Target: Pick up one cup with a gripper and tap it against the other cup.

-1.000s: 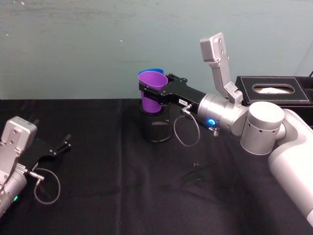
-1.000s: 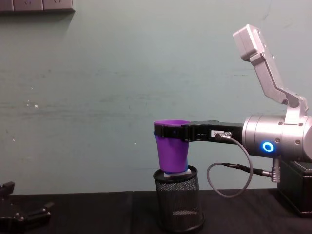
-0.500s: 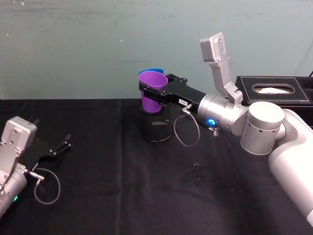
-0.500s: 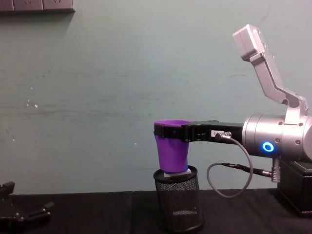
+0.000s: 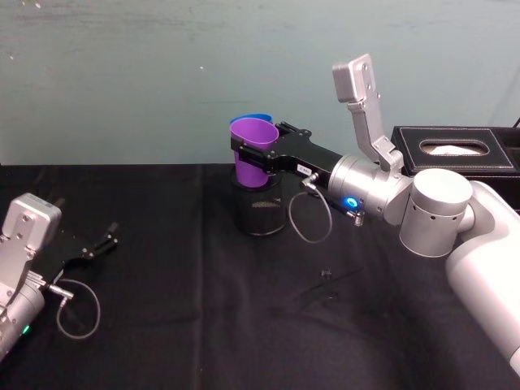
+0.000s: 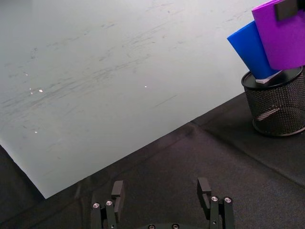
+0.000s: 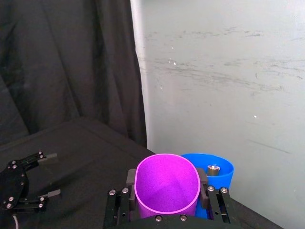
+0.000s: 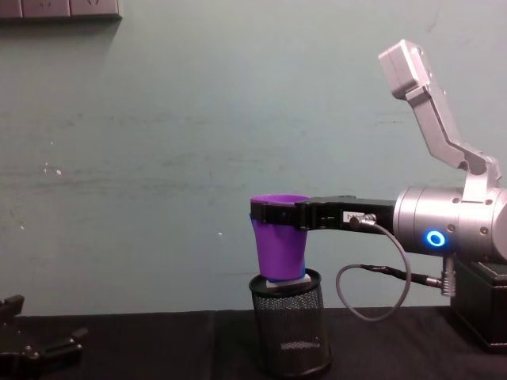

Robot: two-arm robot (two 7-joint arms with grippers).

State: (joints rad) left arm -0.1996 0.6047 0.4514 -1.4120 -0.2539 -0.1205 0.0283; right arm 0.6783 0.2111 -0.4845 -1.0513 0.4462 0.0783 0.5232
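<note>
Purple cup (image 5: 253,138) mid-frame, clamped in our right gripper (image 5: 257,158), just beside blue cup (image 6: 250,50) in mesh holder (image 8: 291,332), our left gripper (image 5: 104,242) lower left, fingers apart.

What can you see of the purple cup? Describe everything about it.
The purple cup is a smooth, tapered plastic-looking tumbler with a rolled rim, upright, open end up and empty. The right gripper clamps it just below the rim, holding it above the black mesh holder, close beside the blue cup; whether the cups touch is unclear.
</note>
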